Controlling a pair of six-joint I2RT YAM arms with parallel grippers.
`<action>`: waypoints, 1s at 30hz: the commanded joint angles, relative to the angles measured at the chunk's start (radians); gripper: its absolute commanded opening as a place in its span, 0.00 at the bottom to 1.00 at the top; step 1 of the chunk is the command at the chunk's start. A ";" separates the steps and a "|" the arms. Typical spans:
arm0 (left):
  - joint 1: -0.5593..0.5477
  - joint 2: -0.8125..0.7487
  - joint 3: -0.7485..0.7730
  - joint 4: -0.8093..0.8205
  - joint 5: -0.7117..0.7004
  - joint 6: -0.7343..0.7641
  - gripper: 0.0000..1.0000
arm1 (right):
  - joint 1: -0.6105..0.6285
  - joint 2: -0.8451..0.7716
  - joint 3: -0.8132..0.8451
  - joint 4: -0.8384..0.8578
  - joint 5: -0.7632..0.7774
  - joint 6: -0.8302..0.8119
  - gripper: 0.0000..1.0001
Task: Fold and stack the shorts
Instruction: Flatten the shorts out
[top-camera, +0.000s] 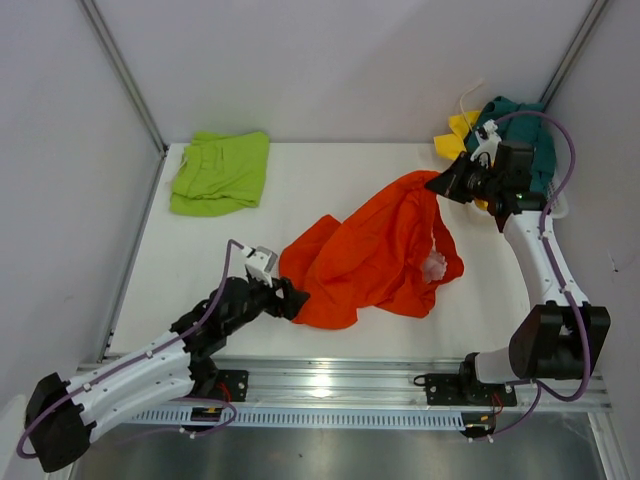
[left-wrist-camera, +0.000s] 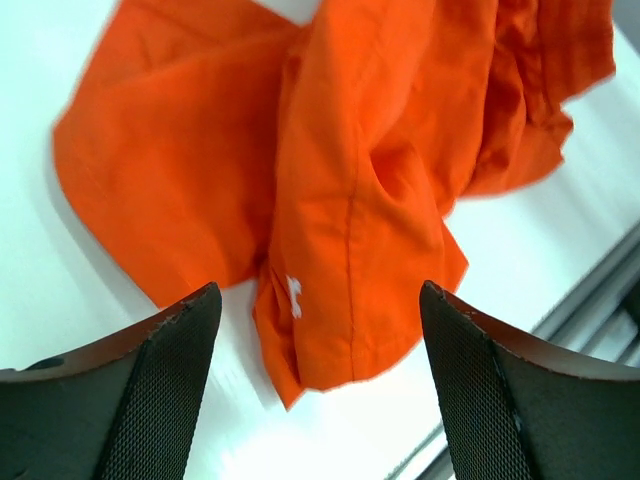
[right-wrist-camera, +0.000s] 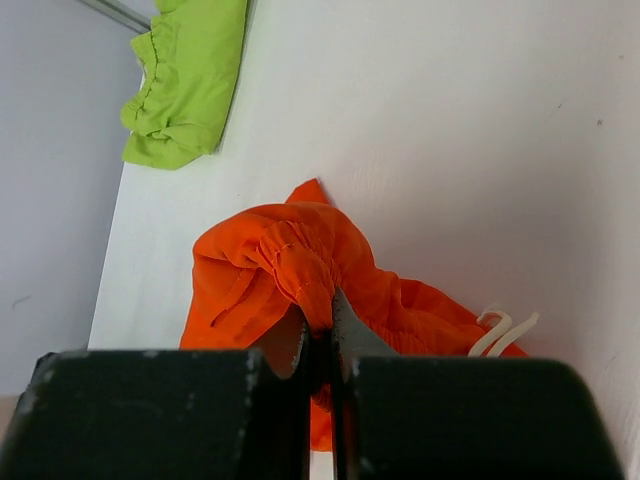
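Crumpled orange shorts (top-camera: 375, 255) lie across the middle of the table, their white drawstring (top-camera: 433, 265) showing at the right. My right gripper (top-camera: 440, 184) is shut on their elastic waistband (right-wrist-camera: 310, 275) and holds that end lifted. My left gripper (top-camera: 297, 300) stands open at the lower left hem (left-wrist-camera: 330, 350), its fingers either side and not closed on it. Folded lime green shorts (top-camera: 220, 172) lie at the far left corner, also seen in the right wrist view (right-wrist-camera: 185, 85). Yellow shorts (top-camera: 458, 135) and dark teal shorts (top-camera: 520, 130) are piled at the far right.
A white basket (top-camera: 556, 208) at the far right holds the yellow and teal pairs, mostly hidden behind my right arm. A metal rail (top-camera: 340, 385) runs along the near table edge. Grey walls close in the left, back and right sides.
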 joint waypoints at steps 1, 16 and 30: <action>-0.054 -0.002 0.050 -0.050 -0.003 -0.025 0.82 | 0.000 0.018 0.055 0.046 0.011 0.014 0.00; -0.252 0.107 0.046 -0.093 -0.141 -0.110 0.73 | 0.005 0.061 0.063 0.023 0.021 0.009 0.00; -0.250 0.289 0.132 -0.095 -0.200 -0.137 0.59 | 0.009 0.066 0.064 0.023 0.015 0.010 0.00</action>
